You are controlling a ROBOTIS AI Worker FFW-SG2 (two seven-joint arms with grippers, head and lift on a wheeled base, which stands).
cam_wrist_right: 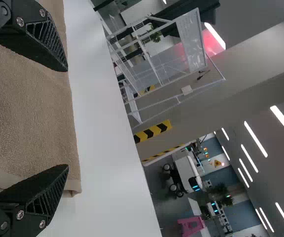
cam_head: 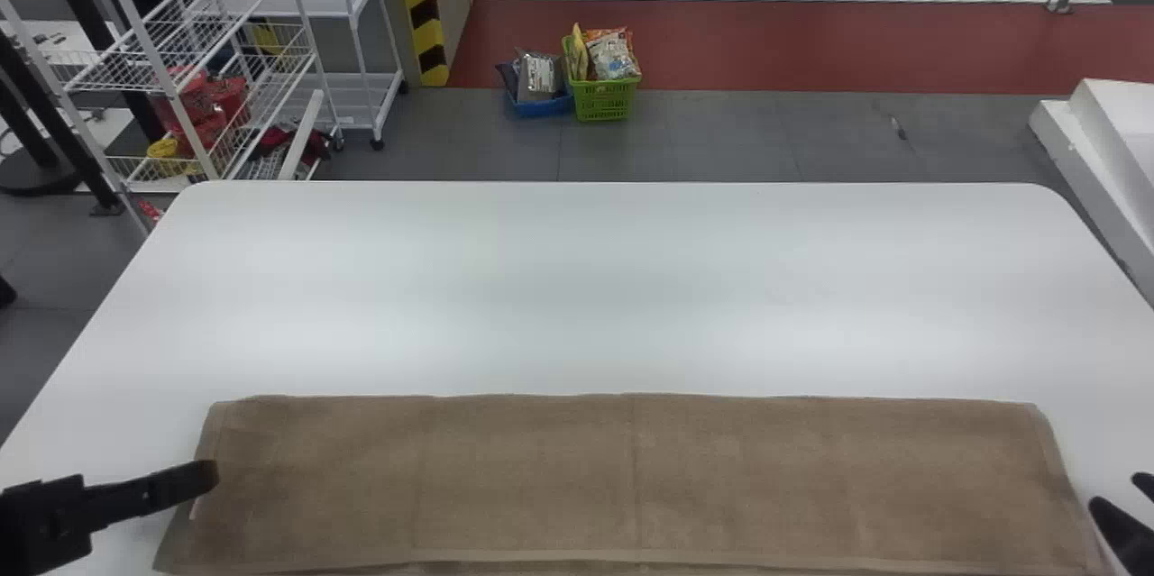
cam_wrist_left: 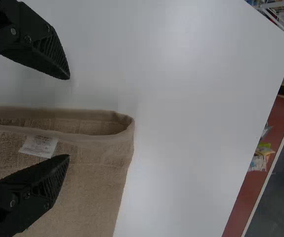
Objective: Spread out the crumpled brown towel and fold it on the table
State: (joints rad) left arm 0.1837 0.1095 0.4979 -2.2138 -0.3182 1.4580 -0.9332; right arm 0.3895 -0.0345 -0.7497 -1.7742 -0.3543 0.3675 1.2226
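The long brown terry towel [cam_head: 631,477] lies across the head view's bottom, so the wide-open, empty left black gripper [cam_wrist_left: 69,117] and right black gripper [cam_wrist_right: 67,118], near its ends, should pinch all layers before lifting

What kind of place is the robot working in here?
Probably an indoor robotics workshop or test hall: white wire shelving stands past the table, a pillar edge carries yellow-and-black hazard striping, and wheeled machines stand under strip lights.
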